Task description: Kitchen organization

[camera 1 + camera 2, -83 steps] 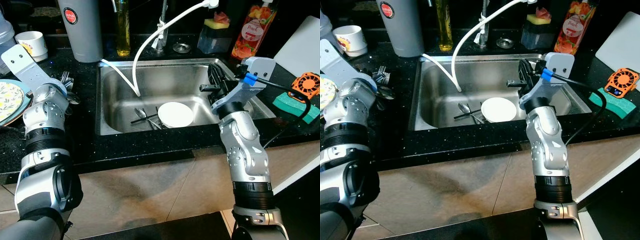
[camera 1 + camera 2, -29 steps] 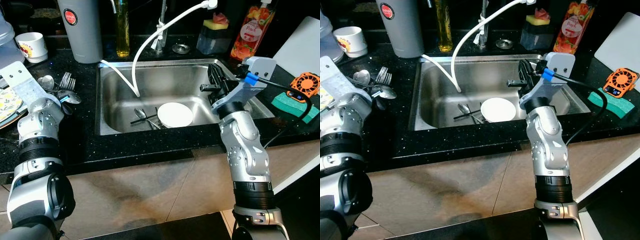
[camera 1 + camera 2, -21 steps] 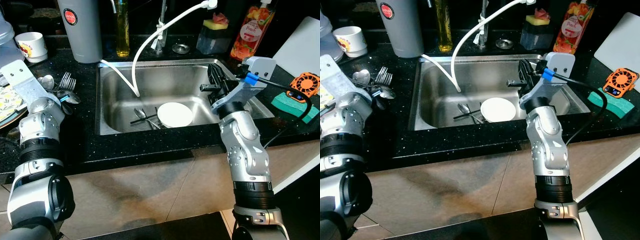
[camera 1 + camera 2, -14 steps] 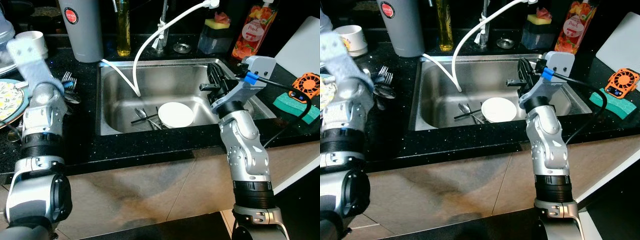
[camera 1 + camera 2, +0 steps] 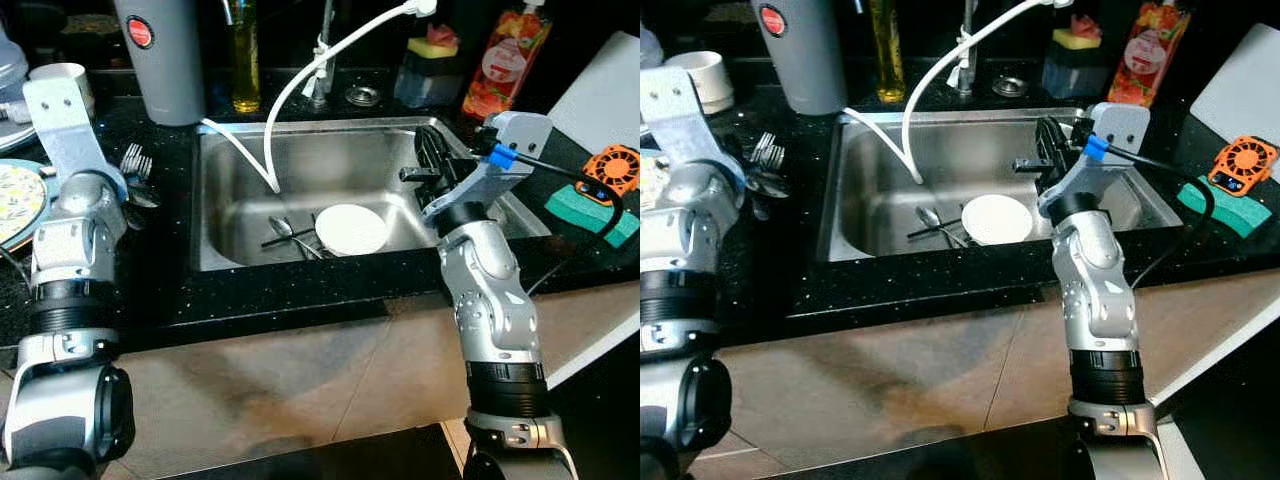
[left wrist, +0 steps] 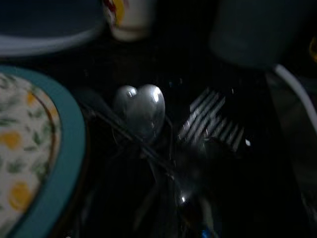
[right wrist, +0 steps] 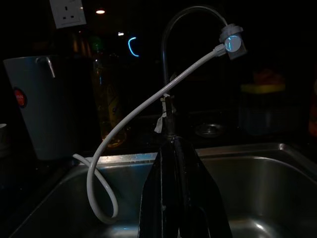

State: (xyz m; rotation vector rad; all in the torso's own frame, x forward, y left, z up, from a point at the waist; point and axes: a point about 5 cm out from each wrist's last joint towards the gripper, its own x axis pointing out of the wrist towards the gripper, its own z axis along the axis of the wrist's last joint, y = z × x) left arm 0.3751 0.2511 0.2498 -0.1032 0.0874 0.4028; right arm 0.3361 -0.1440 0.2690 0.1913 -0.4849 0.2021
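A pile of forks and spoons [image 5: 135,165] lies on the black counter just left of the steel sink [image 5: 300,150]. My left arm's wrist [image 5: 68,135] hovers over that pile. The left wrist view looks down on a spoon [image 6: 141,109] and forks [image 6: 213,121] beside a patterned plate [image 6: 29,144]. A white plate [image 5: 351,228] and spoons [image 5: 285,232] rest in the sink. My right gripper [image 5: 432,160] is held above the sink's right side, shut with nothing in it, its fingers [image 7: 173,198] pressed together and pointing at the tap.
A white hose [image 5: 300,85] curves from the tap into the sink. A grey tumbler [image 5: 158,55], a cup [image 5: 62,78], an oil bottle [image 5: 245,60], a sponge holder [image 5: 430,65] and a red bottle [image 5: 505,60] line the back. An orange fan [image 5: 612,170] and a green sponge [image 5: 590,210] sit right.
My left wrist has turned in place over the cutlery. The right arm has stayed still.
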